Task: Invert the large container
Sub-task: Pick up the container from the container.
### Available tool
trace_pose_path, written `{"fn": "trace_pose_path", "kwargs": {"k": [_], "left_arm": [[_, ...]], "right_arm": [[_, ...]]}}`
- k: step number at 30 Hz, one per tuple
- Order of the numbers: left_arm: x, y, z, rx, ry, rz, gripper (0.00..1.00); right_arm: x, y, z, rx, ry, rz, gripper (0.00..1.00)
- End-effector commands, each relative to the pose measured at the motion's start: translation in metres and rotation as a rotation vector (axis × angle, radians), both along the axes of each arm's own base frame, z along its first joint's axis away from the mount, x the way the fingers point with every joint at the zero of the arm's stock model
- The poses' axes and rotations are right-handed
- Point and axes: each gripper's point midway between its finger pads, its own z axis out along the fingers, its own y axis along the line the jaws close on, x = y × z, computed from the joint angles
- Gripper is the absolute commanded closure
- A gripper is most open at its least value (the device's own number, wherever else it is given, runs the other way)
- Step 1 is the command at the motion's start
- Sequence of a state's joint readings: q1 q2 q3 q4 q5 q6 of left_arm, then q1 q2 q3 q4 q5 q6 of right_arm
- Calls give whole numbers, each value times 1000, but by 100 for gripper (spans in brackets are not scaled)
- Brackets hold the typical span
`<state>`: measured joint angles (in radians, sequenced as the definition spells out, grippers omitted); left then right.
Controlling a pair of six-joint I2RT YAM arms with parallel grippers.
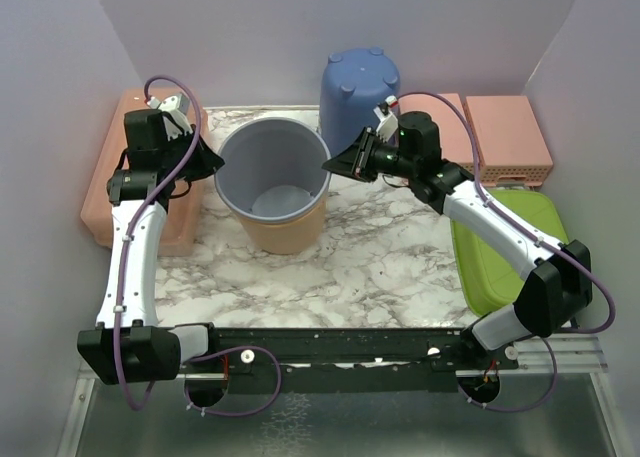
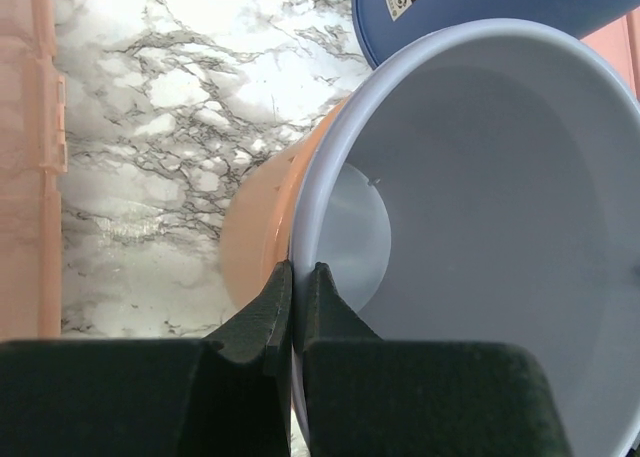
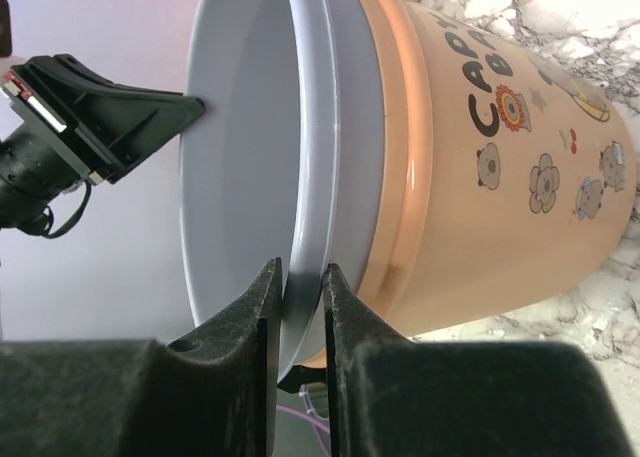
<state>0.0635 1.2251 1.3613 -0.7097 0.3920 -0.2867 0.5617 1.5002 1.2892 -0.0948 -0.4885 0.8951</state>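
Note:
A pale lavender bucket (image 1: 275,202) stands upright, nested inside a peach bucket (image 1: 285,235) with cartoon prints, at the back middle of the marble table. My left gripper (image 1: 213,163) is shut on the lavender bucket's left rim, one finger inside and one outside (image 2: 297,272). My right gripper (image 1: 332,164) is shut on its right rim in the same way (image 3: 300,272). The lavender bucket (image 2: 480,207) (image 3: 240,157) sits a little raised out of the peach bucket (image 2: 262,217) (image 3: 500,177).
A blue container (image 1: 358,87) stands upside down right behind the buckets. A peach bin (image 1: 110,192) lies at the left. Pink bins (image 1: 508,137) and a green bin (image 1: 505,242) lie at the right. Walls close in on three sides.

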Motion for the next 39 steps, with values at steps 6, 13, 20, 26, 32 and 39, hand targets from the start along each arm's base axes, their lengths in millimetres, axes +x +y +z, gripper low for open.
{"fn": "trace_pose_path", "kwargs": {"k": [6,13,20,26,32,39], "left_arm": [[-3,-18,40,-69,-107,-65,100],[0,-16,52,-59,-138,-57,100],[-2,-15,59,-58,-167,-41,100],[-6,-16,58,-69,-170,-45,100],[-8,-19,59,-86,-179,-52,100],[-10,-23,62,-113,-184,-64,100]], "right_arm": [[-21,20,53,177,-127,153,80],[-21,27,57,197,-140,201,76],[-23,40,57,250,-113,290,57],[-40,39,77,472,-96,368,54],[-43,39,80,561,-46,402,57],[-45,35,82,658,17,401,61]]}}
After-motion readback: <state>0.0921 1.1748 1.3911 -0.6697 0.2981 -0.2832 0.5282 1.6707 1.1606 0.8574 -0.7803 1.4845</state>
